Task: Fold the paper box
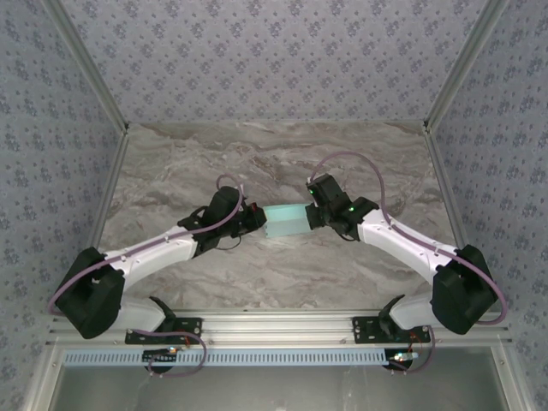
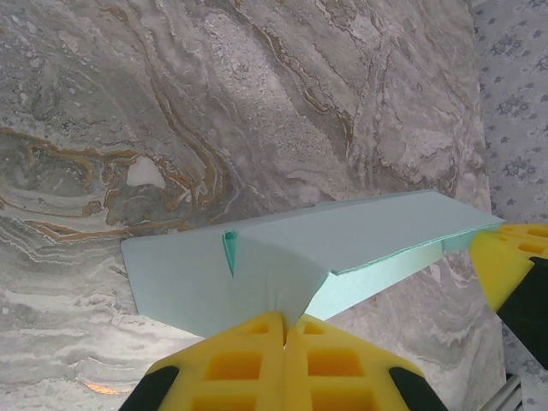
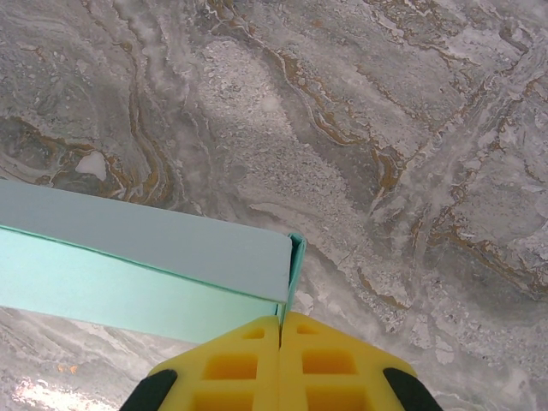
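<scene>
The pale turquoise paper box [image 1: 287, 221] hangs between my two grippers over the middle of the marble table. My left gripper [image 1: 255, 216] is shut on the box's left end; in the left wrist view its yellow fingers [image 2: 248, 364] pinch a crumpled flap of the box [image 2: 342, 235] at the gripper [image 2: 285, 324]. My right gripper [image 1: 313, 214] is shut on the box's right end; in the right wrist view the box [image 3: 145, 265] runs off to the left and its thin end flap is clamped at the gripper [image 3: 281, 324]. A yellow fingertip of the right gripper [image 2: 505, 257] shows at the box's far end.
The grey-brown marble table top [image 1: 274, 163] lies under the box. Patterned walls [image 1: 274, 51] close in the back and both sides. An aluminium rail [image 1: 274, 324] runs along the near edge by the arm bases.
</scene>
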Available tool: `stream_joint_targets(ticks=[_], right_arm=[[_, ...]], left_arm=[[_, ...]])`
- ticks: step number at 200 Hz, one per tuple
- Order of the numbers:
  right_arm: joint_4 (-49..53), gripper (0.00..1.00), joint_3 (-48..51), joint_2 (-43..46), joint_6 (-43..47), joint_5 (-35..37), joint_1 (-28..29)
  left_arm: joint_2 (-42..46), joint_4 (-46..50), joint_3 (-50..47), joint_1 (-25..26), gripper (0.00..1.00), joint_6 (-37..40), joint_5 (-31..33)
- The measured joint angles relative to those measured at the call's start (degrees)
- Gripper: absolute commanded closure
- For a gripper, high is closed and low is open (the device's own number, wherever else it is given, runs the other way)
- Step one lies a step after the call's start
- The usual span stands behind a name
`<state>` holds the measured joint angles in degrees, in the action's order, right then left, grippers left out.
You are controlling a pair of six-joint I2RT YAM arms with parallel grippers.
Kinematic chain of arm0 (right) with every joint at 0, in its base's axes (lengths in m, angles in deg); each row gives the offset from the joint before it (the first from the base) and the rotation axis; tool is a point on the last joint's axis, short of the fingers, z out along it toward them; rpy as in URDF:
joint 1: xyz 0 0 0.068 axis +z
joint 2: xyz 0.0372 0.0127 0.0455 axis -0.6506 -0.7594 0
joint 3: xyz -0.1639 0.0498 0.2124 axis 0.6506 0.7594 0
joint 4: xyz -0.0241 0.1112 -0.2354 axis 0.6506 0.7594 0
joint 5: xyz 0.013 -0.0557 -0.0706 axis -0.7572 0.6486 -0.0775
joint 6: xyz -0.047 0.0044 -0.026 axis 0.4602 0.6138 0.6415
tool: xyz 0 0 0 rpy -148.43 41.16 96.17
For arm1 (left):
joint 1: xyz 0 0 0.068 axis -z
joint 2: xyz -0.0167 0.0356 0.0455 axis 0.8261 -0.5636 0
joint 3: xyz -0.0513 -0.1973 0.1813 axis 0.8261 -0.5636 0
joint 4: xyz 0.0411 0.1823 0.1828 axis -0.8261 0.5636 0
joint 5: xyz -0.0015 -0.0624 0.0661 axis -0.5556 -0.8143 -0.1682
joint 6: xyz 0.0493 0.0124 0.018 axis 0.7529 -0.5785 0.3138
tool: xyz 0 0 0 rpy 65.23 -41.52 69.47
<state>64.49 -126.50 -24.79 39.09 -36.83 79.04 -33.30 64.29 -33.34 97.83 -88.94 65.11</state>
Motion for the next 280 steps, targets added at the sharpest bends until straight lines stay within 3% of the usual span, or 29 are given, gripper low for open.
stream_joint_targets(ticks=[280], right_arm=[[-0.2,1.00,0.3,0.4,-0.4,-0.5,0.7]], left_arm=[[1.2,-2.1,-2.0,0.0,1.00,-10.5,1.3]])
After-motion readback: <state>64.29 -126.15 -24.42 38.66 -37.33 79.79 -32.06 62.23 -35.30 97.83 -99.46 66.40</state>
